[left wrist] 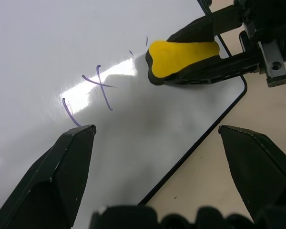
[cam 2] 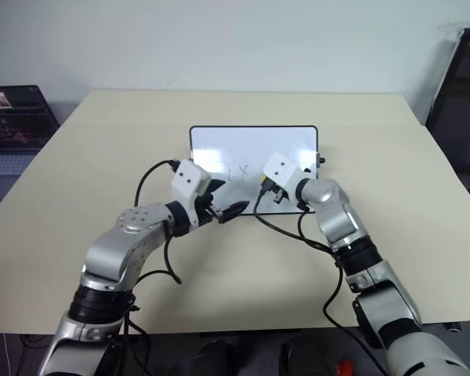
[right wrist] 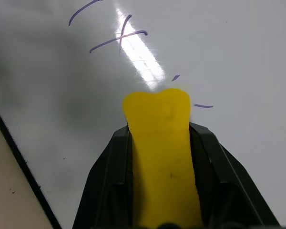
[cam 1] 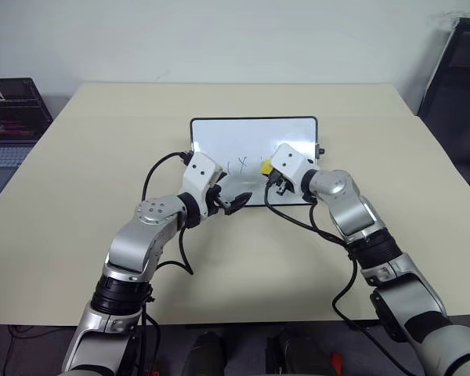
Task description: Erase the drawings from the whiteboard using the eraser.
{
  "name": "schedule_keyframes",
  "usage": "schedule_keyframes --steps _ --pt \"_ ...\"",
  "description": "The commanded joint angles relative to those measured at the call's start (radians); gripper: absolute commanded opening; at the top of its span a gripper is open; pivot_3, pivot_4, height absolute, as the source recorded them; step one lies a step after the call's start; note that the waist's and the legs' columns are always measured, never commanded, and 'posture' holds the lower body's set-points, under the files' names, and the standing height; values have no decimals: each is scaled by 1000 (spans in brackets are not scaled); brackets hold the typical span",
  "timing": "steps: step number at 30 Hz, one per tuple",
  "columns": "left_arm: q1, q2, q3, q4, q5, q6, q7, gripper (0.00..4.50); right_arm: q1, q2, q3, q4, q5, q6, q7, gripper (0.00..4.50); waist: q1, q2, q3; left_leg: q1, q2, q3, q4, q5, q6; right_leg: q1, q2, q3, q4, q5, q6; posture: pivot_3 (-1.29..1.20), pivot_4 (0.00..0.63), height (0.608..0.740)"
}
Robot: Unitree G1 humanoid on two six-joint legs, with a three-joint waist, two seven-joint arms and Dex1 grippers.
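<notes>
The right claw [right wrist: 157, 143] is clenched on the yellow eraser [right wrist: 158, 138], its tip on the whiteboard [cam 1: 243, 137] just right of the drawings [left wrist: 97, 88] (thin purple strokes). The left claw [left wrist: 157, 143] hovers released over the board's near edge.

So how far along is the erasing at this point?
Under way, not finished. The right gripper is shut on the eraser, whose tip is over the whiteboard beside small stroke remnants, so that mark looks partly wiped. The X and the curved stroke beside it remain. The left gripper is open at the board's near edge.
</notes>
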Motion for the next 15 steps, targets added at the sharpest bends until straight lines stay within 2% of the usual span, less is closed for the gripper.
schedule_keyframes --steps 1,7,15 --pt "-7 -2 4 -17 0 -14 -7 4500 -56 0 -38 37 -28 -63 -111 1248 0 0 0 0 0 0 0 0 0 0 0 0 0 0 0 0 150 740" --pt "-4 -3 4 -19 2 -14 -7 4500 -32 -17 -20 44 -22 -48 -87 1248 1 0 0 -1 0 0 -1 0 0 0 0 0 -2 0 0 0 150 740" --pt "2 -3 7 -19 1 -17 -8 4500 48 -75 41 -53 -20 57 78 1246 2 0 0 0 0 0 0 0 0 1 0 0 -2 0 0 0 150 740"
